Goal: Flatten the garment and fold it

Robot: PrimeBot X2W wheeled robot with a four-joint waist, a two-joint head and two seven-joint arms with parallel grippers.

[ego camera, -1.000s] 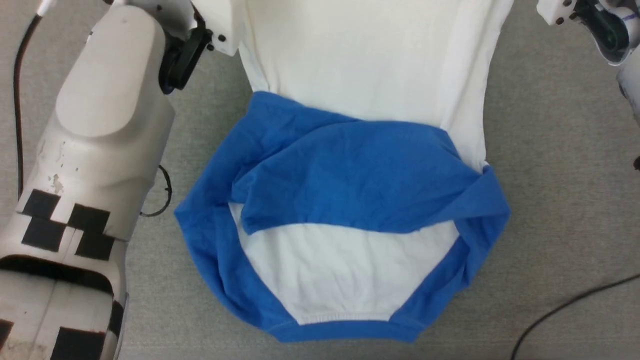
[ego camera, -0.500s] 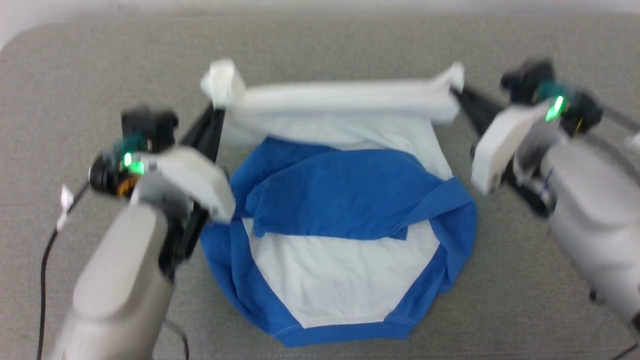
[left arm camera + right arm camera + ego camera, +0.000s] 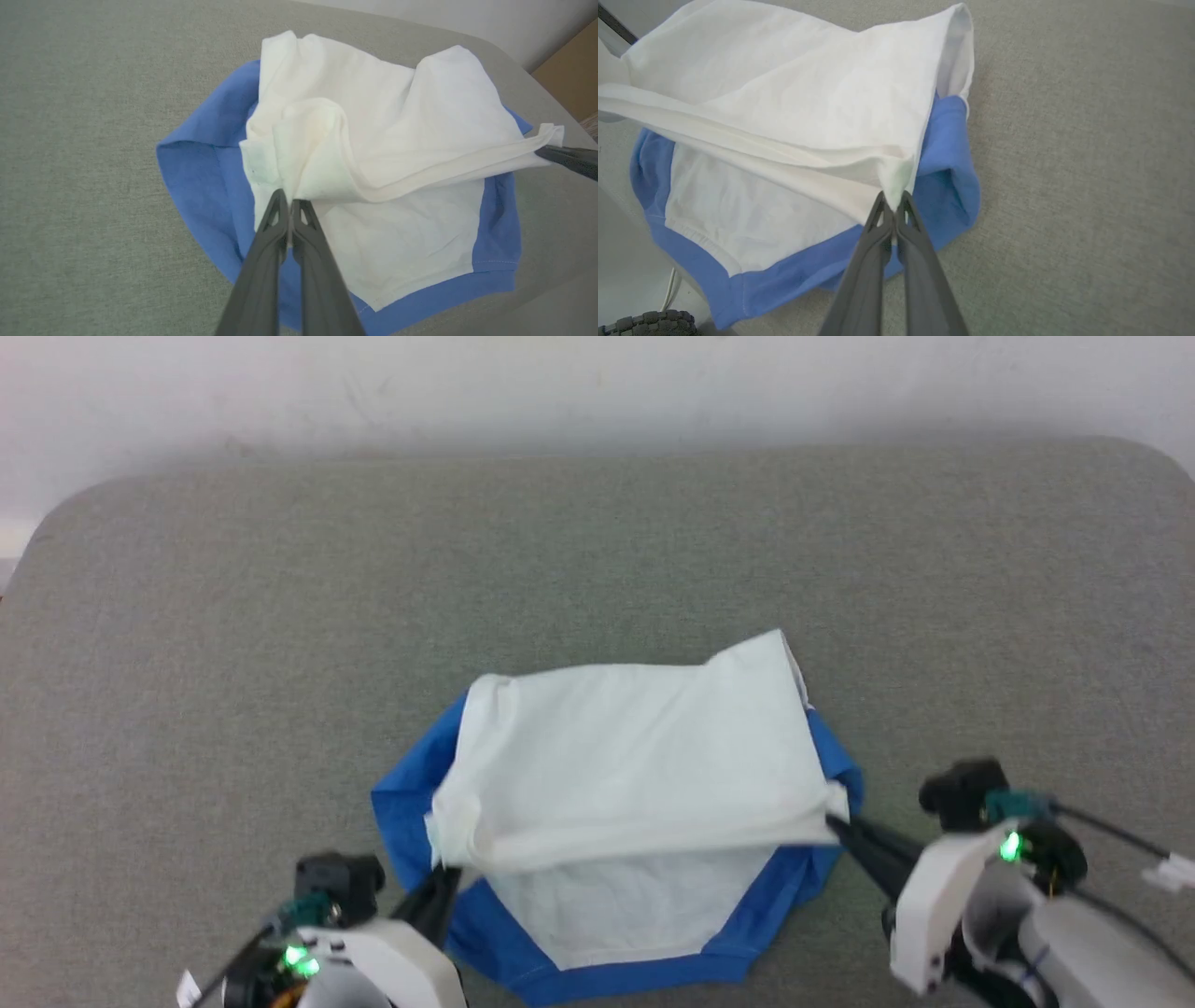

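Note:
The garment (image 3: 635,775) lies mid-table, its white body doubled toward me over the blue sleeves, which show as a blue rim (image 3: 616,980) around it. My left gripper (image 3: 446,870) is shut on the lower left corner of the white hem (image 3: 289,186). My right gripper (image 3: 834,821) is shut on the lower right corner (image 3: 896,186). The hem hangs stretched between them, lifted a little above the white and blue cloth (image 3: 411,233) beneath. The blue neckband shows at the garment's near edge.
A grey fabric table (image 3: 597,569) with rounded far corners carries the garment, with a pale wall (image 3: 597,383) behind it. A brown surface (image 3: 574,79) shows past the table's edge in the left wrist view. Cables (image 3: 1120,840) run from the right wrist.
The head camera has tilted up, showing the table's far edge. Both grippers have carried the white hem from the far side toward me, laying the white body over the blue sleeves.

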